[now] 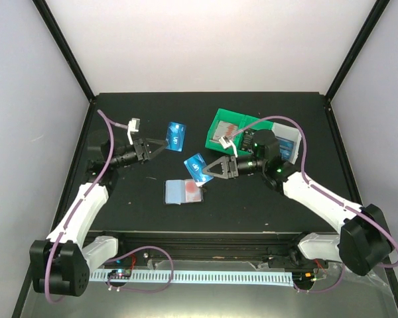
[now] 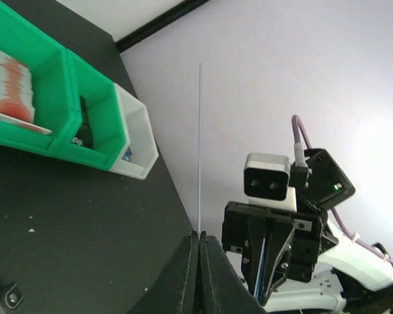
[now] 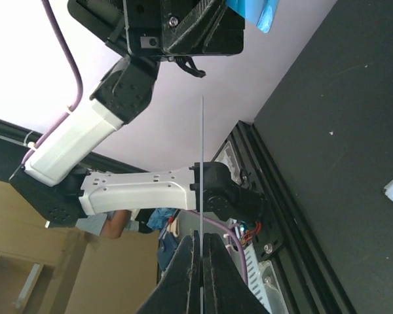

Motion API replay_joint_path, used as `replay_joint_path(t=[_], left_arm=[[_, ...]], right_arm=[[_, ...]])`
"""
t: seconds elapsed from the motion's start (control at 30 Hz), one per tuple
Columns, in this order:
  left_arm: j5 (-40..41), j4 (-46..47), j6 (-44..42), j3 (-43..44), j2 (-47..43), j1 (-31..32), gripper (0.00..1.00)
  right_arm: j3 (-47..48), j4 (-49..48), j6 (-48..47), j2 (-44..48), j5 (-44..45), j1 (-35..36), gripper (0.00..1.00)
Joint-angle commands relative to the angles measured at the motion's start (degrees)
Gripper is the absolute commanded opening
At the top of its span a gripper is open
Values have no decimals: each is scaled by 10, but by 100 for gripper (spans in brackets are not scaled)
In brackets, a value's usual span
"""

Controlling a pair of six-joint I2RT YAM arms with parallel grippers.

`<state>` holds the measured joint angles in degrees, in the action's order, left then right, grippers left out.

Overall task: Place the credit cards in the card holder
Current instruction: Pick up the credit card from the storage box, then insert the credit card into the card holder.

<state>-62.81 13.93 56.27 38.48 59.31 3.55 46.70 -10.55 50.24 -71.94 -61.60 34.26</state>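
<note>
Left pincer (image 1: 164,143), centre-left of the top view, is clamped on a blue credit card (image 1: 177,136); right pincer (image 1: 210,169), mid-frame, pinches a second blue credit card (image 1: 196,167). Below them the open card holder, pale blue and red-marked, lies on the surface (image 1: 252,205).

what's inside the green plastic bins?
One green plastic bin holds red-and-white cards, how many unclear. The neighbouring green bin shows a black object, mostly hidden by its wall; unidentifiable.

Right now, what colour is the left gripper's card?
Blue with white print; the card shows best in the top external view.
</note>
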Motion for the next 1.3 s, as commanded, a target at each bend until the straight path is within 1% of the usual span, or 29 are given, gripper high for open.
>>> replay_joint_path(t=[0.0, 0.07, 0.13, 0.27, 0.37, 0.5, 0.6, 0.7, 0.83, 1.0, 1.1, 1.17, 1.27], left_arm=[[36, -95, -80, 35, -6, -10, 1], [81, -182, -132, 37, -14, -10, 1], [145, -240, -168, 26, -24, -5, 1], [217, -255, -172, -43, -43, 22, 1], [256, -229, -149, -99, -57, 62, 2], [332, -208, -126, -155, -84, 116, 1], [377, -191, -108, -201, -108, 138, 1], [377, -146, -83, -242, -113, 154, 1], [390, -88, -64, -272, -92, 177, 2], [388, -18, -45, -289, -48, 195, 2], [396, 28, -27, -304, -26, 209, 1], [401, 58, -14, -316, -16, 215, 1], [413, 78, -7, -325, 0, 220, 2]], right_arm=[[25, 61, -47, -1, 43, -6, 1], [25, 93, -63, 1, 96, -6, 1], [13, 106, -65, 1, 160, -4, 1], [2, 149, -73, -20, 316, 21, 1], [10, 172, -65, -47, 412, 63, 1], [43, 205, -59, -102, 501, 135, 1], [76, 239, -52, -155, 568, 170, 1], [99, 255, -44, -198, 602, 190, 1], [124, 283, -38, -240, 666, 218, 1], [136, 310, -24, -275, 784, 267, 1], [137, 321, -7, -289, 818, 281, 1], [135, 320, -1, -293, 825, 284, 1], [130, 320, 7, -296, 831, 289, 1]])
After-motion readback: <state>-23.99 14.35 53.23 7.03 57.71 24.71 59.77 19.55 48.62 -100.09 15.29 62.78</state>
